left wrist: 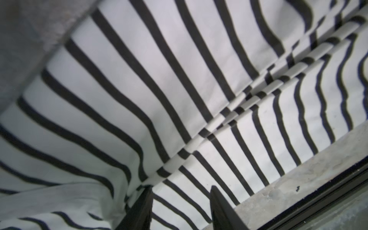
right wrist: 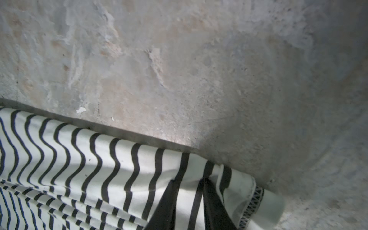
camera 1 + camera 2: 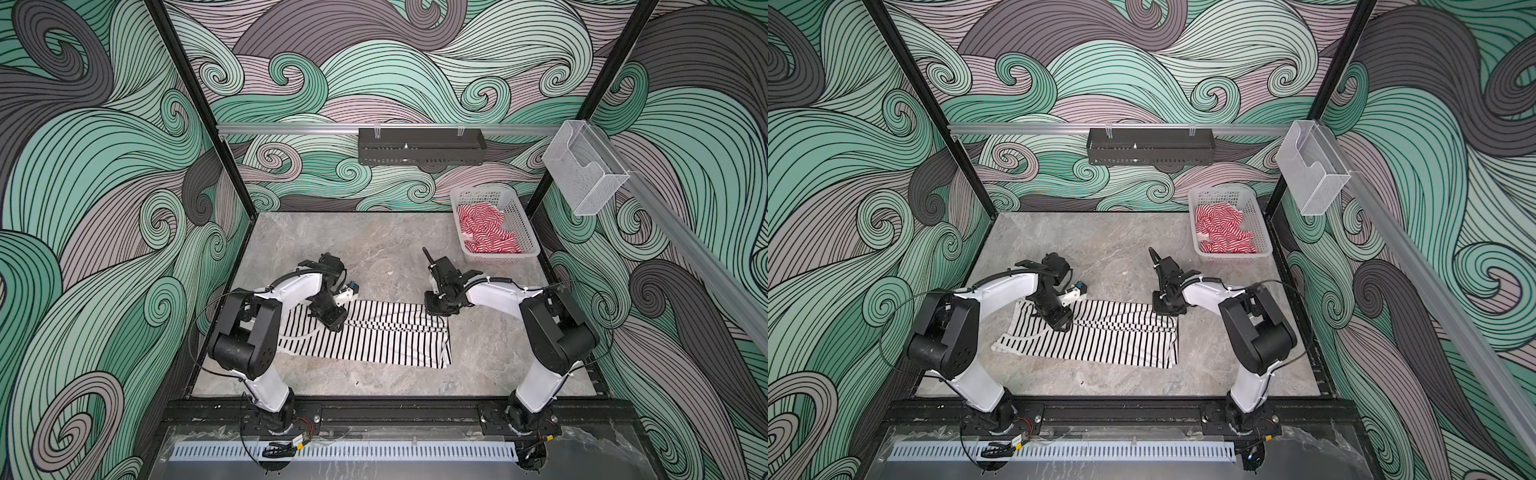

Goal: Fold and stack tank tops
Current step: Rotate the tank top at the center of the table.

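Note:
The black-and-white tank top (image 3: pixel 374 336) (image 3: pixel 1113 336) lies spread on the table between the arms, with a pleated fold running along its length. My left gripper (image 3: pixel 334 326) (image 1: pixel 181 189) sits low over its left part. The jaws are open, flat striped cloth shows between them, and the fold's end touches one finger (image 1: pixel 145 201). My right gripper (image 3: pixel 436 309) (image 2: pixel 189 180) is down at the top's far right corner. Its jaws stand narrowly apart on the cloth, beside the curled hem (image 2: pixel 253 199). The red-and-white tank top (image 3: pixel 484 232) (image 3: pixel 1223 230) lies crumpled in the basket.
The white perforated basket (image 3: pixel 498 258) stands at the back right of the grey marble table (image 3: pixel 374 249). A black tray (image 3: pixel 422 145) hangs on the rear rail and a white mesh holder (image 3: pixel 584 170) on the right rail. A black frame edges the table's front.

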### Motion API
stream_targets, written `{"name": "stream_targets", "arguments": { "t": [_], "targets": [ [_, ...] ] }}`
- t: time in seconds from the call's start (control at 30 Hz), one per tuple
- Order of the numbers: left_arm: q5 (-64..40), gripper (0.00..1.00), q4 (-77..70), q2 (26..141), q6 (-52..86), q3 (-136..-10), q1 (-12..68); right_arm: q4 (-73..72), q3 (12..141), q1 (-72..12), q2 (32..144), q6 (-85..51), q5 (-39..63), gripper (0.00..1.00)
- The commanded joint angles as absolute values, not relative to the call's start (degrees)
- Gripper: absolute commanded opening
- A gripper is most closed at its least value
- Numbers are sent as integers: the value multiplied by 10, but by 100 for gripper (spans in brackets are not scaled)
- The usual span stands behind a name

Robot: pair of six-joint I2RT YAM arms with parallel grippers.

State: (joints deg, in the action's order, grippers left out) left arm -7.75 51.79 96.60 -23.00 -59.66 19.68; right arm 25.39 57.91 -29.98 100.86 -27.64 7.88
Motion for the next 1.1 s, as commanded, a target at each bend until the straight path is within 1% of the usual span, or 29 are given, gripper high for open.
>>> {"name": "stream_targets", "arguments": {
  "t": [0.0,0.17,0.33,0.43,0.53,0.63,0.77,0.93,1.0,1.07],
  "targets": [
    [-50,49,525,992,-237,-600,204,257,571,-298,1008,-274,64,26],
    [-21,49,518,1039,-247,-612,205,251,546,-297,1009,-280,65,26],
    [16,48,506,1081,-266,-658,203,253,526,-297,1002,-291,62,26],
    [61,49,503,1119,-283,-717,200,251,514,-297,985,-301,61,27],
    [97,49,522,1189,-300,-839,191,248,506,-301,964,-319,59,27],
    [135,49,547,1275,-312,-991,186,263,512,-329,947,-340,31,26],
    [164,50,557,1373,-319,-1178,186,280,528,-386,938,-374,-12,27],
    [200,51,585,1496,-327,-1412,186,305,558,-469,969,-415,-51,27],
    [211,52,578,1518,-329,-1456,186,307,571,-497,989,-430,-44,27],
    [225,52,555,1515,-329,-1457,185,304,587,-529,1004,-439,-29,27]
  ]
}}
